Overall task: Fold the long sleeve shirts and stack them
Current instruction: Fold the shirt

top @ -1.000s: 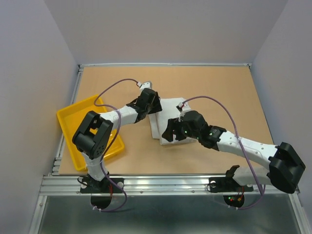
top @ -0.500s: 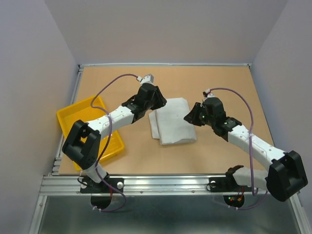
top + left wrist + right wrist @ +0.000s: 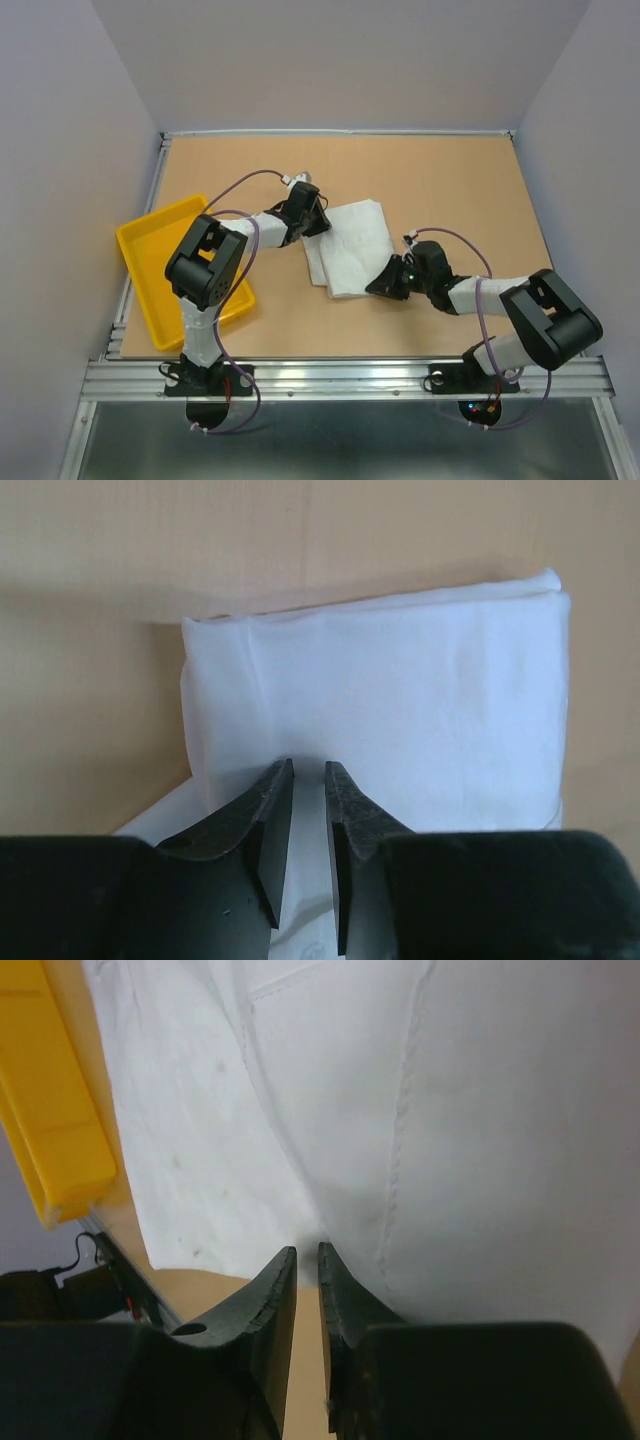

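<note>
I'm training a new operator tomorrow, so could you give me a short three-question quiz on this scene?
1. True or false: the folded white shirt lies inside the yellow tray.
2. In the top view, which arm's jaws are at the shirt's near edge? A. left arm B. right arm C. neither
3. Fill in: the tray sits on the robot's ____ side of the shirt.
Key: 1. false, it lies on the table. 2. B. 3. left.
</note>
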Controlling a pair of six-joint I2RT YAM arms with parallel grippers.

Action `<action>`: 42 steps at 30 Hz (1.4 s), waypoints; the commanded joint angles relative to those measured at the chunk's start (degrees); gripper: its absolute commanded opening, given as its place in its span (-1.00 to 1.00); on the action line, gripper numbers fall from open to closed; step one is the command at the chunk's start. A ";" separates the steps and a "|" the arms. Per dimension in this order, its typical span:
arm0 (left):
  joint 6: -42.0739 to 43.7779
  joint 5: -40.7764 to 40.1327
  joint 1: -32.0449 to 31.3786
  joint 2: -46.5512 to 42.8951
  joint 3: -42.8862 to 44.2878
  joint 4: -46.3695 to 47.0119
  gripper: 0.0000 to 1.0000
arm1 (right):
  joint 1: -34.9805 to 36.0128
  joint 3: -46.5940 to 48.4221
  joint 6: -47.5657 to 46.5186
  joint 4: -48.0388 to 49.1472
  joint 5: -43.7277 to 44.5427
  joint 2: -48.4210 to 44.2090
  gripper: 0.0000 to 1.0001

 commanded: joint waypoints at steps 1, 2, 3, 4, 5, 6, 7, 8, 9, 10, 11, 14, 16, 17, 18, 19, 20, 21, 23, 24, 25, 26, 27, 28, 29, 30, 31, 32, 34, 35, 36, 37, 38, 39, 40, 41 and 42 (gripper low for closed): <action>-0.10 -0.41 1.77 -1.72 -1.67 3.45 -0.38 | -0.83 -4.52 2.37 10.53 -1.87 0.70 -0.58; 0.25 -0.41 2.38 -1.54 -1.67 3.45 -0.38 | -0.92 -6.10 3.07 10.62 -1.95 0.70 -0.58; 0.42 -0.06 2.73 -0.93 -1.58 3.54 -0.38 | -1.00 -6.89 3.42 10.70 -1.95 -0.08 -0.58; 0.43 1.25 3.09 -0.66 -1.58 3.54 -0.38 | -1.00 -7.51 3.77 10.88 -2.04 -0.52 -0.57; 0.77 1.61 3.61 -0.49 -1.50 3.63 -0.38 | -1.00 -8.82 4.21 10.97 -2.22 -1.13 -0.57; 1.04 1.79 3.79 -0.31 -1.50 3.63 -0.38 | -1.00 -9.10 4.22 10.88 -2.48 -2.10 -0.57; 1.30 1.97 3.97 -0.48 -1.41 3.89 -0.38 | -1.00 -9.27 3.78 10.88 -3.61 -4.37 -0.57; 1.74 2.14 3.97 -0.92 -1.49 4.07 -0.38 | -1.00 -9.28 3.60 10.01 -4.23 -5.96 -0.57; 2.27 2.49 3.97 -2.40 -1.67 4.24 -0.37 | -1.00 -8.93 2.99 8.61 -4.33 -7.54 -0.56; 2.45 2.93 3.88 -3.55 -2.28 4.59 -0.35 | -1.00 -7.18 2.46 6.94 -3.89 -9.12 -0.56; 2.71 3.80 3.79 -4.78 -2.81 4.94 -0.26 | -1.00 -6.04 0.98 2.49 -3.45 -12.45 -0.55; 3.41 4.08 2.83 -11.89 -5.44 4.77 0.01 | -1.00 -0.68 -1.67 -3.79 -1.25 -16.51 -0.51; 3.59 4.16 1.69 -18.22 -8.25 4.42 0.16 | -1.88 1.97 -2.20 -4.50 -1.16 -16.87 -0.51; 3.68 4.08 1.07 -20.33 -9.22 3.98 0.19 | -2.23 2.76 -2.37 -4.50 -1.34 -15.92 -0.51; 3.68 4.16 0.63 -22.44 -10.19 3.54 0.22 | -3.11 3.55 -2.46 -4.50 -1.60 -15.21 -0.51; 3.68 4.16 -0.24 -26.46 -12.37 3.37 0.25 | -3.55 4.43 -2.64 -4.41 -1.86 -14.51 -0.51; 3.76 4.34 -2.16 -28.33 -13.70 3.10 0.28 | -3.90 5.83 -2.90 -4.33 -2.21 -13.46 -0.51; 3.94 4.60 -3.49 -31.30 -15.97 3.19 0.28 | -4.51 6.71 -3.16 -4.15 -2.74 -11.97 -0.51; 3.77 5.48 -7.08 -34.22 -18.18 2.66 0.27 | -5.39 8.38 -3.86 -3.45 -3.36 -10.38 -0.52; 3.42 6.09 -8.50 -34.76 -19.33 2.75 0.26 | -5.75 8.39 -3.87 -2.66 -3.88 -9.67 -0.52; 3.15 6.71 -9.73 -35.11 -21.25 3.18 0.23 | -6.27 8.30 -3.78 -1.61 -4.67 -8.27 -0.52; 2.89 7.06 -11.31 -35.38 -22.05 3.36 0.12 | -6.71 7.95 -3.09 0.75 -5.37 -7.48 -0.52; 2.36 7.24 -13.85 -35.20 -22.67 3.80 0.07 | -7.24 6.82 -2.64 2.25 -6.25 -6.60 -0.53; 2.19 7.68 -14.92 -34.51 -23.90 5.28 0.01 | -7.94 5.85 -2.29 3.83 -8.09 -5.02 -0.52; 2.18 8.64 -15.71 -33.80 -24.43 6.08 -0.05 | -8.21 4.88 -1.77 7.16 -8.89 -4.05 -0.52; 1.66 8.73 -16.24 -32.14 -25.13 6.70 -0.10 | -8.47 2.96 -1.59 8.84 -10.38 -3.08 -0.53; 1.39 8.91 -17.03 -31.17 -25.40 7.23 -0.15 | -8.65 1.98 -1.41 10.42 -11.09 -1.94 -0.53; 1.22 10.13 -17.12 -30.20 -25.75 8.71 -0.20 | -9.00 0.93 -1.32 14.36 -11.96 0.77 -0.53; 0.26 10.75 -17.21 -27.40 -26.63 9.43 -0.31 | -10.05 -2.66 -0.18 18.68 -13.72 3.59 -0.53; 0.08 10.93 -17.21 -26.68 -26.98 9.78 -0.36 | -10.49 -4.16 0.69 23.57 -14.34 6.04 -0.54; -0.19 10.84 -17.21 -25.72 -27.77 9.78 -0.38 | -11.37 -5.31 0.96 25.45 -14.69 7.37 -0.54; -0.62 10.67 -17.21 -25.27 -28.38 9.78 -0.42 | -11.64 -6.10 0.96 26.77 -14.87 8.60 -0.54; -1.15 10.76 -17.21 -25.10 -28.83 9.78 -0.42 | -11.99 -7.42 0.79 28.96 -15.13 9.83 -0.57; -1.33 10.84 -17.21 -24.66 -29.26 9.78 -0.43 | -12.25 -7.87 0.61 30.03 -15.31 12.19 -0.57; -1.68 11.02 -17.21 -24.39 -30.23 9.69 -0.43 | -12.95 -8.39 0.61 31.00 -15.66 13.26 -0.58; -1.94 11.02 -17.13 -24.13 -30.76 9.52 -0.43 | -13.39 -8.66 0.70 32.83 -16.01 14.49 -0.58; -2.38 10.76 -16.95 -23.78 -31.37 9.08 -0.44 | -14.27 -9.27 1.48 34.24 -17.23 16.33 -0.58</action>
